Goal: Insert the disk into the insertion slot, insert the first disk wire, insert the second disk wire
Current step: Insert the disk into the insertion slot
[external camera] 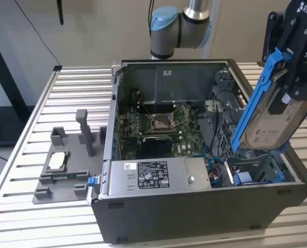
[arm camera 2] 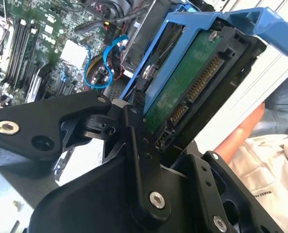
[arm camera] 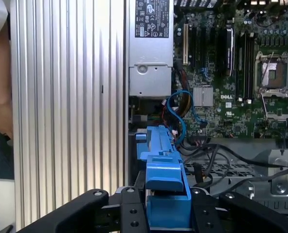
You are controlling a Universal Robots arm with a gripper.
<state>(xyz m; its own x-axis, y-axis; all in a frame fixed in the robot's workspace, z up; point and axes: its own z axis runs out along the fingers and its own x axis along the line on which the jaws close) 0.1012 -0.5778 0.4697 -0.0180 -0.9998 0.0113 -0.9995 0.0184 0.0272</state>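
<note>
Above the slatted table (external camera: 20, 164), fingers (arm camera 2: 139, 156) grip the blue-framed disk (external camera: 270, 120).

The arm (external camera: 187, 28) is showing a silver-grey tube and a rounded joint wearing a pale blue cap (external camera: 163, 21), while its matte black pincer (external camera: 294, 72) is bearing white lettering and silver screw heads (arm camera 2: 157, 200) along angular links.

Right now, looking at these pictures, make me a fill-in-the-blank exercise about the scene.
The pincer is shut on the disk, which is clipped in a ____ plastic frame. The disk hangs tilted ____ the slot, not inside it. The circuit board in the computer case is ____.
Missing words: blue, above, green.
</note>
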